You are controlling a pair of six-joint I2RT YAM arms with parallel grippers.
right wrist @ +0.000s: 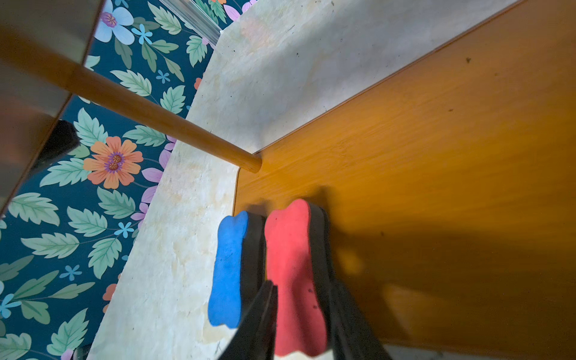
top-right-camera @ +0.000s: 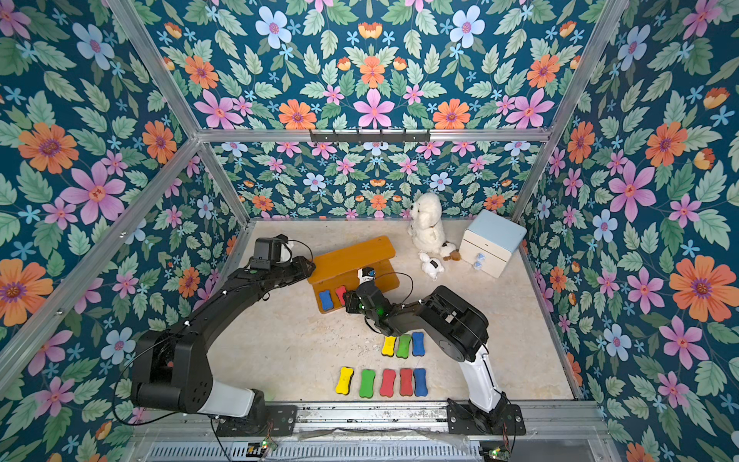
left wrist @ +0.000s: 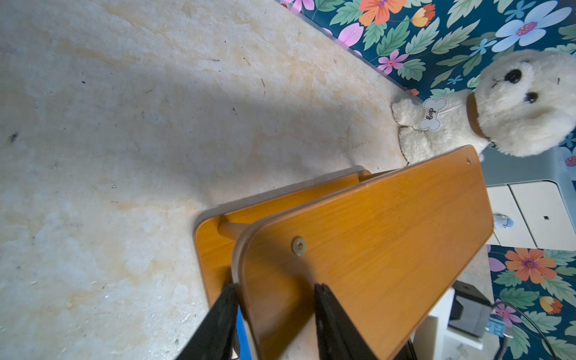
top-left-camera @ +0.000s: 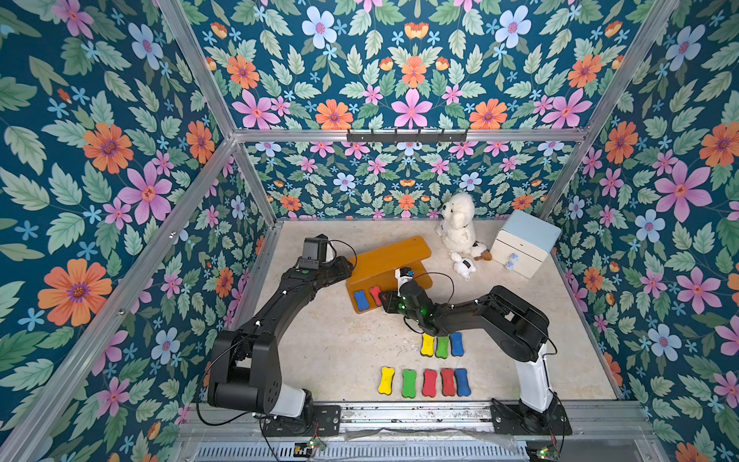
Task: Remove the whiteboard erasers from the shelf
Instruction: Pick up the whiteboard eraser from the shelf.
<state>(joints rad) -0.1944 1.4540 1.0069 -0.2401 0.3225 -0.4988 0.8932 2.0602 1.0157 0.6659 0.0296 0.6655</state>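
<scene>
Right gripper (right wrist: pixel 304 285) narrow, open around the red eraser (right wrist: pixel 293 249), not yet gripping it. It sits on the lower tier of the shelf (top-left-camera: pixel 390 250), with the blue eraser (right wrist: pixel 230 265) just beside it at the tier's end. Left gripper (left wrist: pixel 276 286) clamped on the shelf's upper board, one finger above, one below. On the table (top-left-camera: pixel 320 352), off the shelf: three erasers (top-left-camera: pixel 442 346) in a row, five erasers (top-left-camera: pixel 430 382) nearer the front. Plush dog (top-left-camera: pixel 460 224) and drawer box (top-left-camera: pixel 524 244) at back.

We can read only one word: "dog", on the white bone-shaped tag (left wrist: pixel 431 114) hanging from the plush dog's (left wrist: pixel 526 106) brown collar (left wrist: pixel 473 120).
</scene>
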